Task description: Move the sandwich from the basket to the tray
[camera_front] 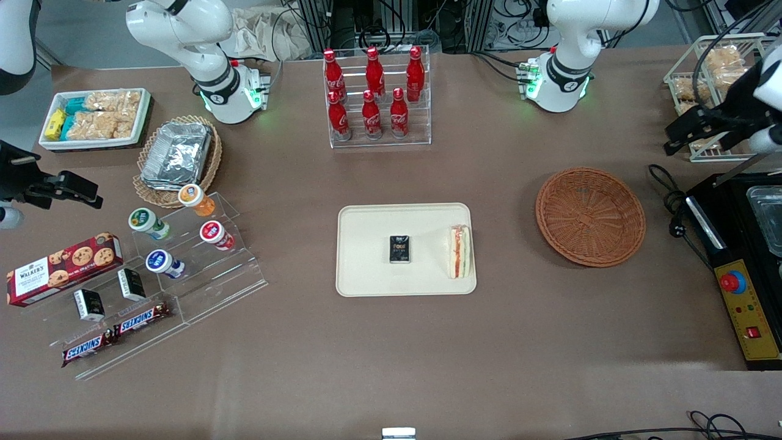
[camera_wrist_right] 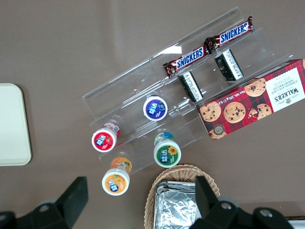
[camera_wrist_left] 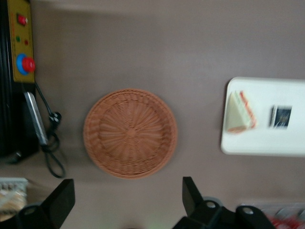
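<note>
A brown table [camera_front: 391,342] fills the front view. At its centre the tray [camera_front: 366,281] holds the sandwich [camera_front: 459,251] on its edge beside a small black packet [camera_front: 400,249]. The basket [camera_front: 590,216] sits empty nearby. At the upper right edge the gripper [camera_front: 696,137] hangs with fingers [camera_wrist_left: 59,200] spread apart, holding nothing.

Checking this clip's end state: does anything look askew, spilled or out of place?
Nothing stands out. The sandwich lies on the tray beside a small black packet, the basket is empty, and the gripper hangs open above the table's edge.
</note>
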